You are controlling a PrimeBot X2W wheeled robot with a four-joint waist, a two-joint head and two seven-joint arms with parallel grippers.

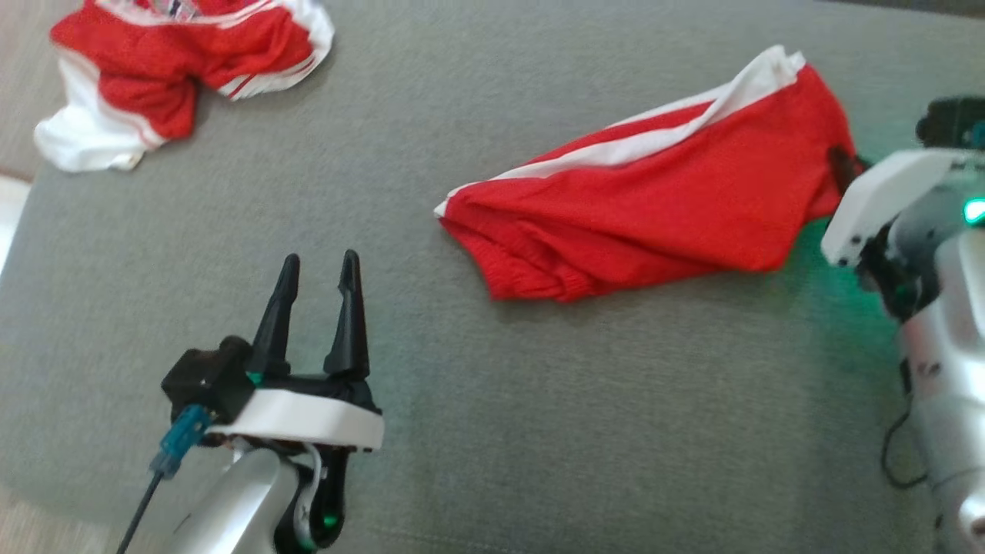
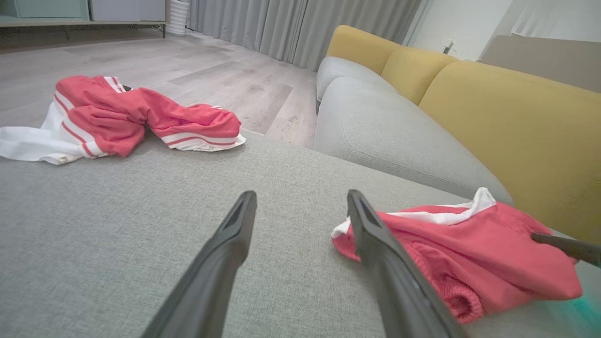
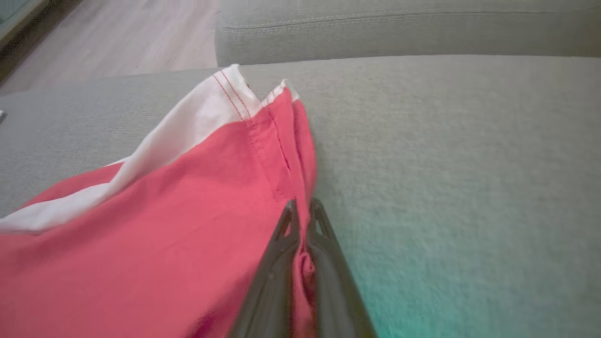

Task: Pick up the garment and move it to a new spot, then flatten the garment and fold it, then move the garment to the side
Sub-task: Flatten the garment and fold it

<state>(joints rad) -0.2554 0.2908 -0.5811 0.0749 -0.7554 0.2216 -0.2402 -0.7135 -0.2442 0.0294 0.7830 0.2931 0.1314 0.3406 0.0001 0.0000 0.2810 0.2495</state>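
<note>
Right wrist view puts my right claw front and centre: its two dark fingers are pressed together on the edge of the red shorts, with a pinch of red cloth squeezed up between them. From there the shorts spread away to the left of that view, and a white band runs along their far side up to a stitched corner. A greenish glow tints the grey seat cushion just beside the fingers. From the head camera I see the shorts lying crumpled on the cushion, right of the middle, gripped at their right end, with the gathered waistband at the lower left end and the white band along the top edge. My left claw sits at the lower left, well apart from the shorts, its fingers spread and nothing between them; it hovers over bare cushion. In the left wrist view the waistband end of the shorts lies just past the right-hand finger. A second heap of clothes, red and white, rests at the far left corner of the cushion, well away from both claws. Beyond it I can make out pale wood floor, grey curtains and yellow back cushions.
</note>
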